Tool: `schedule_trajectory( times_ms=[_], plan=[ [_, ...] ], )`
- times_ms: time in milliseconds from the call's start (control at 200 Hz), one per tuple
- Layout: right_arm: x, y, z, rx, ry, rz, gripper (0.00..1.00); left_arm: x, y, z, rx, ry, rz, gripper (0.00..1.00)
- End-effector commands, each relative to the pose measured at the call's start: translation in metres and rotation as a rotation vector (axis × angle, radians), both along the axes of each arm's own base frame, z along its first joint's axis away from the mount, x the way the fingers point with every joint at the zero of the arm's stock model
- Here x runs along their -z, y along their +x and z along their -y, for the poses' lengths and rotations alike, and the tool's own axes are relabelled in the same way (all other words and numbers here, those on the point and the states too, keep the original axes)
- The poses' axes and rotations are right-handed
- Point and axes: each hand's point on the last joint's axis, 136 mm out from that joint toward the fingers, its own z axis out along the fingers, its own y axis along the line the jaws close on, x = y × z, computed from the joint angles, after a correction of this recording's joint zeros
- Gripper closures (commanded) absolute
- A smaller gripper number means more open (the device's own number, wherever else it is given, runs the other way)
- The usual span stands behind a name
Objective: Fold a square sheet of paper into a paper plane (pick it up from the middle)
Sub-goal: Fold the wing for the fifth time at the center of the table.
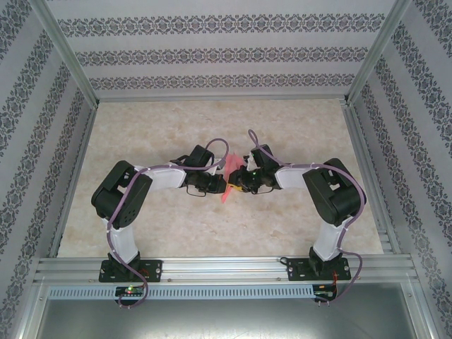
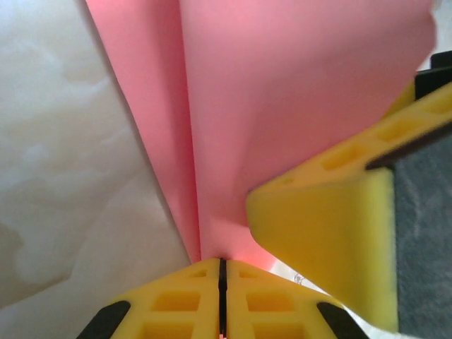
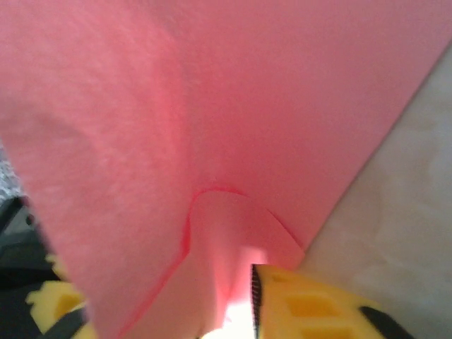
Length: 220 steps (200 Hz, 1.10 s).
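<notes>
Pink-red paper hangs between 2 claws above the middle of the pale marbled surface [image 1: 212,127]. This 1 sheet of paper [image 1: 227,194] is off the surface, held where the 2 arms meet. In the left wrist view it carries 1 long crease running down toward the left claw [image 2: 221,265], whose fingers are pressed together with the folded edge pinched in their seam. The right claw [image 1: 238,186] faces it from the other side. One of its yellow fingers [image 2: 325,233] lies against the sheet, and in the right wrist view the paper curls down between its 2 fingers. I cannot tell whether that claw is pinching the paper or merely straddling it.

As I judge it, the pick-up from the middle is done and a centre fold is started. The nose folds look done, since the sheet forms a slim, pointed dart. Most of the task is done.
</notes>
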Motion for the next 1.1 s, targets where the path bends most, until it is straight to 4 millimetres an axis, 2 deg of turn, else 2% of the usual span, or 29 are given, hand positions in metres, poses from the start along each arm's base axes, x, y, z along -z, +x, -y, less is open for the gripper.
schedule_trajectory(
  times_ms=[0,185,345,510,744,964,1094],
  plan=[
    [-0.008,0.006,-0.006,0.011,0.02,0.048,0.85,0.0,0.004,0.0,-0.008,-0.025,-0.004,0.89],
    [-0.007,0.011,-0.001,0.001,-0.024,0.059,0.95,-0.009,0.003,0.0,-0.003,-0.037,0.004,0.88],
    [-0.004,0.012,0.004,-0.023,-0.059,0.055,0.99,-0.019,0.011,-0.004,-0.019,-0.049,0.024,0.88],
    [-0.005,0.012,0.007,-0.067,-0.086,0.06,1.0,-0.025,0.03,-0.009,-0.048,-0.062,0.043,0.88],
    [-0.006,0.009,0.01,-0.117,-0.122,0.062,1.0,-0.028,0.06,-0.006,-0.058,-0.079,0.049,0.88],
    [-0.004,0.008,0.009,-0.128,-0.116,0.056,1.0,-0.021,0.079,-0.001,-0.054,-0.084,0.03,0.9],
    [-0.006,0.008,0.009,-0.131,-0.11,0.058,1.0,-0.015,0.084,0.0,-0.048,-0.077,0.017,0.91]
  ],
)
